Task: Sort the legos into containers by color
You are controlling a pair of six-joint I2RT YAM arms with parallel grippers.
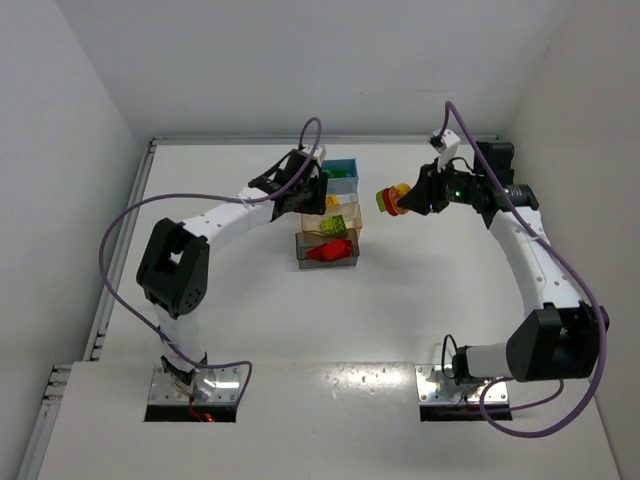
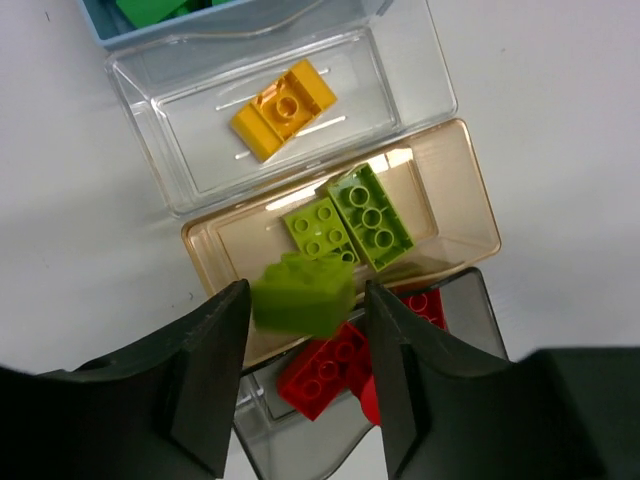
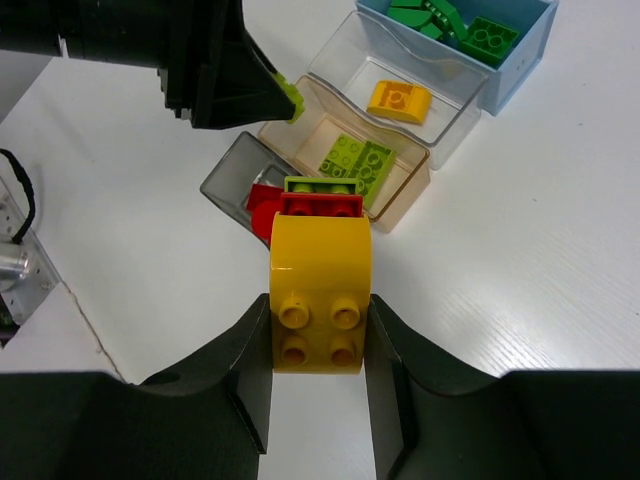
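My left gripper [image 2: 306,300] hangs over the near end of the pale tan container [image 2: 470,200], jaws open. A blurred lime green lego [image 2: 303,293] sits loose between the fingers, with a gap on its right side. Two more green legos [image 2: 355,220] lie in the tan container. Red legos [image 2: 325,370] lie in the smoky grey container [image 2: 490,320], and the blue container [image 3: 520,60] holds dark green ones. My right gripper [image 3: 319,315] is shut on a clump of yellow, red and green legos [image 3: 320,270], held above the table right of the containers [image 1: 395,200].
A clear container [image 2: 150,130] with one yellow lego [image 2: 285,108] stands between the blue and tan ones. All the containers sit in a row at the table's middle back [image 1: 340,215]. Grey walls close in the table on the left, back and right.
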